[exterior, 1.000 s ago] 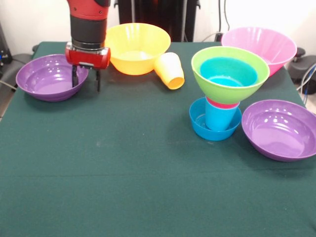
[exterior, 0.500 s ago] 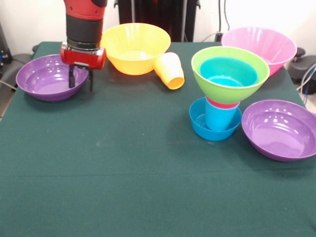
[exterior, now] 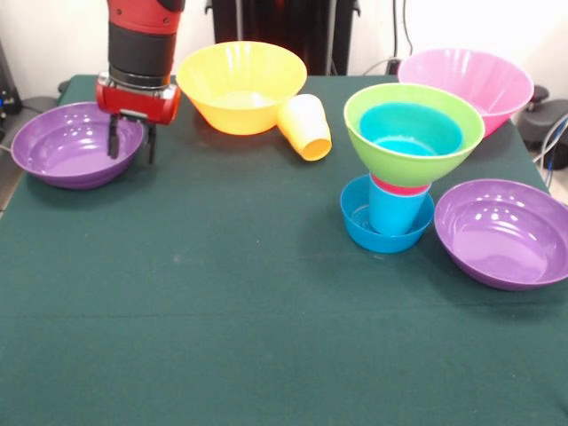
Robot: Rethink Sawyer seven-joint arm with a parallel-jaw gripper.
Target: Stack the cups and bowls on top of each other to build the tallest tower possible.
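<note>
The tower stands at the right: a small blue bowl (exterior: 358, 224) at the bottom holds a blue cup (exterior: 390, 213). A red cup (exterior: 399, 187) shows as a thin band above it. On top sits a lime green bowl (exterior: 366, 124) with a second small blue bowl (exterior: 410, 129) inside. At the far left my gripper (exterior: 131, 145) stands open over the right rim of a purple bowl (exterior: 62, 146), one finger inside the bowl and one outside. A yellow-orange cup (exterior: 304, 127) lies on its side against the large orange-yellow bowl (exterior: 240, 84).
A large pink bowl (exterior: 466, 80) stands at the back right behind the tower. Another purple bowl (exterior: 501, 232) lies right of the tower's base. The left purple bowl reaches the table's left edge. The green cloth (exterior: 222, 311) covers the table.
My gripper has moved left. The left purple bowl has slid left along with it, toward the table's edge. Everything else has stayed put.
</note>
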